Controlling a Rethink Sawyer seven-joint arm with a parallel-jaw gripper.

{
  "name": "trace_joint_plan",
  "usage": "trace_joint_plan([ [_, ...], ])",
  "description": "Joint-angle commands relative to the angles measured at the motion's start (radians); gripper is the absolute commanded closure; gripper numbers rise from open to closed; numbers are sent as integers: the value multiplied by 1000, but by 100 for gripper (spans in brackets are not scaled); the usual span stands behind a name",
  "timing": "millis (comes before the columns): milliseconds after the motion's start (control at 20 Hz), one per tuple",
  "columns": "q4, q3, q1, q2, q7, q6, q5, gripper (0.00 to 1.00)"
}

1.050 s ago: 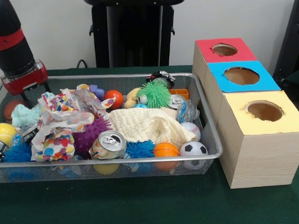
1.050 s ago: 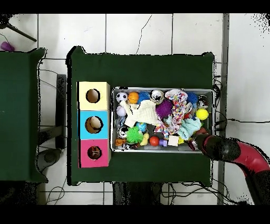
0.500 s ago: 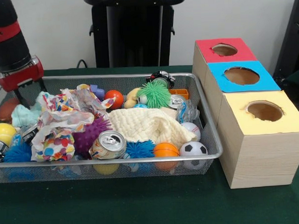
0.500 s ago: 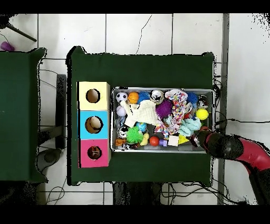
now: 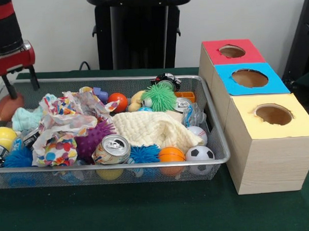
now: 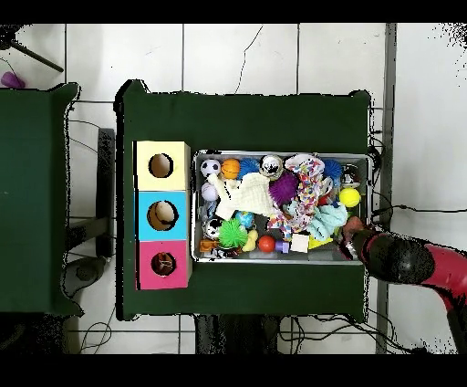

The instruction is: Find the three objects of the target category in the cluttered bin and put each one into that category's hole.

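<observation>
Front view, L to R: tool (image 5: 20,85) at far-left bin corner, 2 dark fingers spread apart, holding nothing, just above a brownish-red ball (image 5: 9,106). Wire bin (image 5: 146,160) on green desk (image 5: 147,212), crammed: 1 yellow ball (image 5: 3,136), 1 patterned cloth (image 5: 63,126), 1 purple spiky ball (image 5: 92,139), 2 cans (image 5: 111,149), 1 cream cloth (image 5: 155,129), 1 green spiky ball (image 5: 159,96), 1 soccer ball (image 5: 200,154). Right of bin: 3 hole boxes, red (image 5: 231,52), blue (image 5: 249,77), yellow (image 5: 274,116).

Front view: a low, close camera across the bench (image 5: 148,217), facing the wire bin (image 5: 120,165) and the three-hole box (image 5: 262,142) side-on. Overhead view: a high, distant camera looking straight down (floor tiles visible around the bench). Both views share the bin (image 6: 283,260), the box (image 6: 162,215) and the green bench top (image 6: 246,119).
</observation>
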Motion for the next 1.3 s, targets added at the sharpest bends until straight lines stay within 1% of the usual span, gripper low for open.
trace_joint_plan([
  [50, -4, 8, 6, -55, -223, 62, -82, 0],
  [150, -16, 7, 10, -42, -223, 54, -88, 0],
  [300, -58, 4, 20, 11, -233, 47, -102, 0],
  [450, -81, 5, 20, 42, -239, 33, -111, 0],
  [700, -95, 11, 22, 66, -228, 19, -122, 0],
  [900, -118, -2, 27, 109, -212, 26, -135, 0],
  [1300, -124, -12, 11, 173, -172, -16, -161, 0],
])
